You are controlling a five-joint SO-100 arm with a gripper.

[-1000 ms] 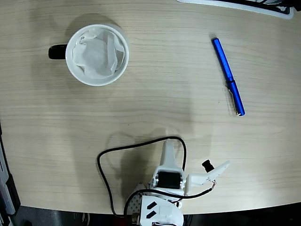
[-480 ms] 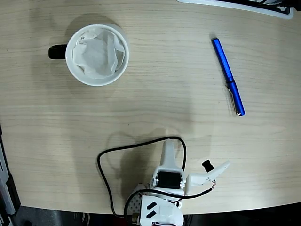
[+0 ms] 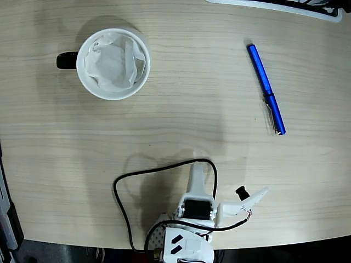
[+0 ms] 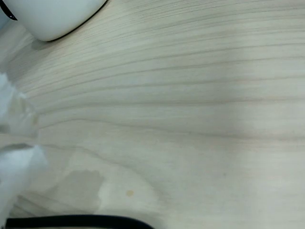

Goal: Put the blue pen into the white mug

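- Nearest to us in the fixed view, our white arm [image 3: 192, 230] sits folded at the bottom edge of the table [image 3: 181, 109], with a black cable [image 3: 123, 192] looping out to its left.
- Our gripper [image 3: 222, 192] rests low over the wood just above the arm's base; one finger [image 3: 196, 181] points up the picture and the other [image 3: 249, 200] splays off to the right, so the jaws stand wide apart with nothing between them.
- Up close in the wrist view, we see mostly bare wood grain, blurred white finger parts [image 4: 14, 167] at the left edge and the cable [image 4: 76, 221] along the bottom.
- Farther off, the blue pen [image 3: 266, 96] lies flat on the table at the upper right of the fixed view, slanted, with its clip end toward us. It is well apart from the gripper.
- Farthest away, the white mug [image 3: 113, 63] stands upright at the upper left, well apart from the pen, its black handle [image 3: 67, 60] pointing left and crumpled white paper [image 3: 115, 63] inside.
- Only the mug's lower wall [image 4: 52, 14] shows at the top left corner of the wrist view.
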